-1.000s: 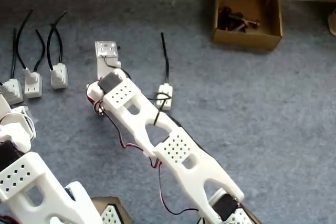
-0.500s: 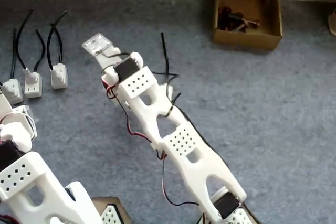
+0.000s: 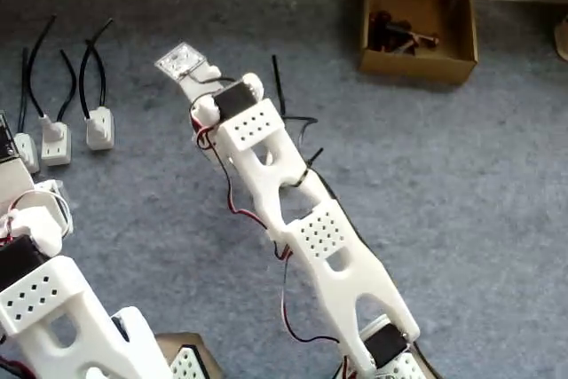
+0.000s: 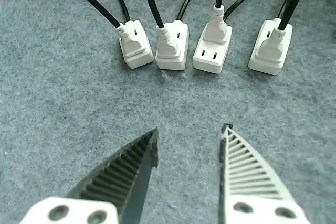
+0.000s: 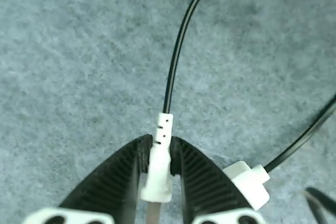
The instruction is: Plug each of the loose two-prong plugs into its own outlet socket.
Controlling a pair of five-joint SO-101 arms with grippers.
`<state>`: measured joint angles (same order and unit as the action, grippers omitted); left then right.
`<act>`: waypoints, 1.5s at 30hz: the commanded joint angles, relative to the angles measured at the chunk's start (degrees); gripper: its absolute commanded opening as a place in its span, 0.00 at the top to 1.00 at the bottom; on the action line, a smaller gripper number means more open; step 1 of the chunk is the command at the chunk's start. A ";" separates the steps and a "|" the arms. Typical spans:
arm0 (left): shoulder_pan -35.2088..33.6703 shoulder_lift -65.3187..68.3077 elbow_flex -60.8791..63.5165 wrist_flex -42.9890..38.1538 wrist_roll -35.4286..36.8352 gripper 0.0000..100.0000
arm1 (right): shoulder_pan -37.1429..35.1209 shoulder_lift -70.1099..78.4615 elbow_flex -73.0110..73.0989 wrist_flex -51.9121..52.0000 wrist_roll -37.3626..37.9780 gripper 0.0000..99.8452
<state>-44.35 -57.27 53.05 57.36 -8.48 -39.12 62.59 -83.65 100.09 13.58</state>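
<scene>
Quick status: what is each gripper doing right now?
Left gripper: open, holding nothing.
Right gripper: closed on a white plug.

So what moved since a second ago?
The right arm swung farther out from its base and toward the cardboard box. Its right gripper is shut on a white plug; the earlier pictures don't show when it took hold. The left arm barely shifted. The row of outlets at the left and the box stayed put.

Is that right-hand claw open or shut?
Shut: the right gripper is clamped against both sides of a white plug.
</scene>
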 commanded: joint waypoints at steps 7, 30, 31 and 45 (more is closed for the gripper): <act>1.71 -1.27 -0.57 -0.62 -0.09 0.81 | 0.84 -28.09 28.97 1.01 4.04 0.99; 8.13 -1.27 0.04 0.62 -0.44 0.81 | 15.43 -65.45 91.65 -19.12 23.91 0.99; 8.13 -1.27 0.04 0.62 -0.44 0.81 | 16.40 -67.21 94.37 -21.67 24.09 0.99; 8.22 -1.27 0.13 0.62 -0.44 0.81 | 21.41 -84.35 118.37 -41.45 21.54 0.99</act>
<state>-37.67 -57.27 53.76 57.54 -8.48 -18.90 -16.18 32.75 61.67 36.26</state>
